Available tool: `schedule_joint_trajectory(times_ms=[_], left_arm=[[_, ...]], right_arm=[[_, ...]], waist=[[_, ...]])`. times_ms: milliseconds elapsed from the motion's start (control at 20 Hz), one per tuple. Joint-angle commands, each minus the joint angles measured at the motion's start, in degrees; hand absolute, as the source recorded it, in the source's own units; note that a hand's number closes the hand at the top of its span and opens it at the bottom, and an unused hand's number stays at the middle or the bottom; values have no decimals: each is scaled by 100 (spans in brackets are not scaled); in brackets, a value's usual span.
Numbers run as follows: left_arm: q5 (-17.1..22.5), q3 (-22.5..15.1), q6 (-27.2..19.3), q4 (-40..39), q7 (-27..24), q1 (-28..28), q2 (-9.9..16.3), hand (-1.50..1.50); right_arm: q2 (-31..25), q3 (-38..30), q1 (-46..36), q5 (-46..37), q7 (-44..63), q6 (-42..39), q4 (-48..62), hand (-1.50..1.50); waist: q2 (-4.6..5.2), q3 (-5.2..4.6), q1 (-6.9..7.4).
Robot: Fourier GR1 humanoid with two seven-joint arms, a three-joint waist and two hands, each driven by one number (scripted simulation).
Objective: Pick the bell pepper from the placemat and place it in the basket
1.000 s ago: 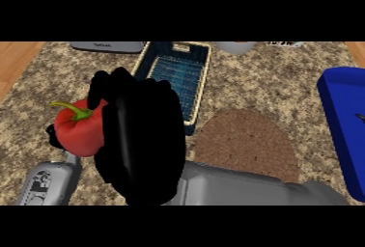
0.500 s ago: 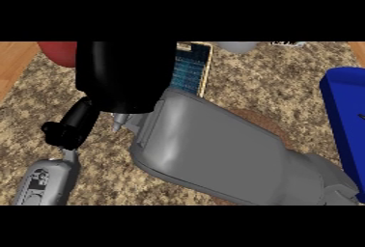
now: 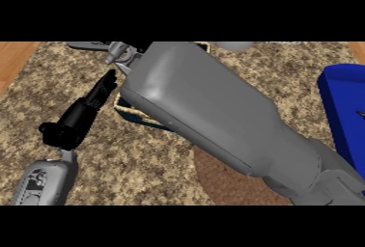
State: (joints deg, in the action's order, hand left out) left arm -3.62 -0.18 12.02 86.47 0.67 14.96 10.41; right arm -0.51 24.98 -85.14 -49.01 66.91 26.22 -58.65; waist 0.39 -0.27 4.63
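The bell pepper shows nowhere in the head view. My right forearm [image 3: 214, 116] lies as a wide grey bar from the lower right to the top centre, ending at its wrist [image 3: 122, 52]; the right hand is beyond the picture's top. The forearm covers most of the basket [image 3: 133, 114], of which only a strip of woven rim and dark lining shows. The brown placemat [image 3: 221, 181] peeks out below the arm with nothing on its visible part. My left hand [image 3: 75, 120] stands at the left, fingers straight and pointing up toward the basket's edge, holding nothing.
A blue bin [image 3: 347, 111] stands at the right edge. The speckled counter [image 3: 135, 169] fills the middle and left, with a wooden strip [image 3: 14, 60] at the far left. Pale objects [image 3: 235, 46] line the back edge.
My right arm has swung further up and over the basket, and its hand and the red pepper have left the picture at the top. The left hand has stayed where it was.
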Motion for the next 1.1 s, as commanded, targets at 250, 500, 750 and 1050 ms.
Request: schedule_joint_trajectory(times_ms=[250,500,750,1050], left_arm=[[-61,1,-42,265,-155,-375,0,0],[11,167,37,211,-196,-375,127,0],[14,153,-80,203,112,-185,-6,0],[-68,-24,-35,366,40,-458,-92,0]], right_arm=[[49,345,271,425,554,1194,741,150],[49,372,424,159,7,1720,1354,150],[49,146,305,-155,-270,2197,1991,150],[50,256,426,154,-203,2654,1787,-150]], waist=[[-23,16,-164],[-18,18,-242],[-14,22,-317],[-21,21,-270]])
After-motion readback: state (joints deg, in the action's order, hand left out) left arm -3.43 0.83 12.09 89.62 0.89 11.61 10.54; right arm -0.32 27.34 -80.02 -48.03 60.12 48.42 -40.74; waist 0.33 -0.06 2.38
